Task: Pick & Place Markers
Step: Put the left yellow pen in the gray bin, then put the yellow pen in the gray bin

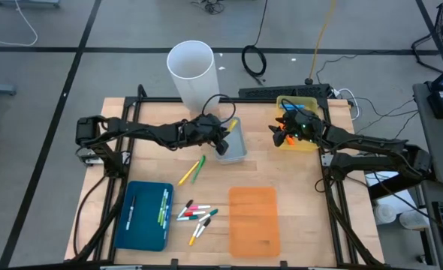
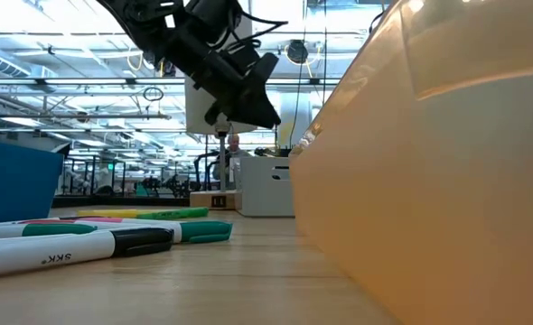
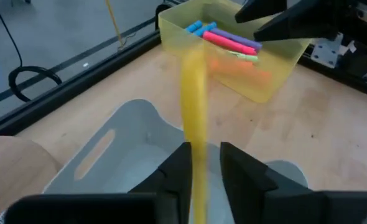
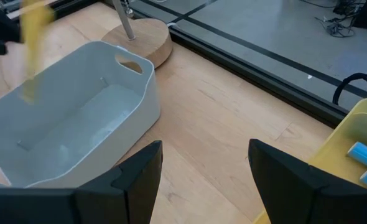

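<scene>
Hanging point-down over the grey bin (image 1: 232,142), yellow marker (image 3: 195,118) sits between the left gripper (image 3: 203,163) fingers, narrowly parted around it. Judged step: release. Keep centred above the bin, widen fully, lift straight. Right gripper (image 4: 203,168), fingers wide, empty, waits over the yellow bin (image 1: 309,142), far right of surface.

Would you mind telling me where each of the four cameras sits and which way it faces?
High view: overhead, straight down on table; both arms show.
Low view: table height, level past markers and orange tray; one arm above.
Left wrist view: past left gripper releasing yellow marker over grey bin.
Right wrist view: past right gripper, open, toward that bin.
Shared: both wrist views show grey bin, yellow marker and yellow bin.
</scene>
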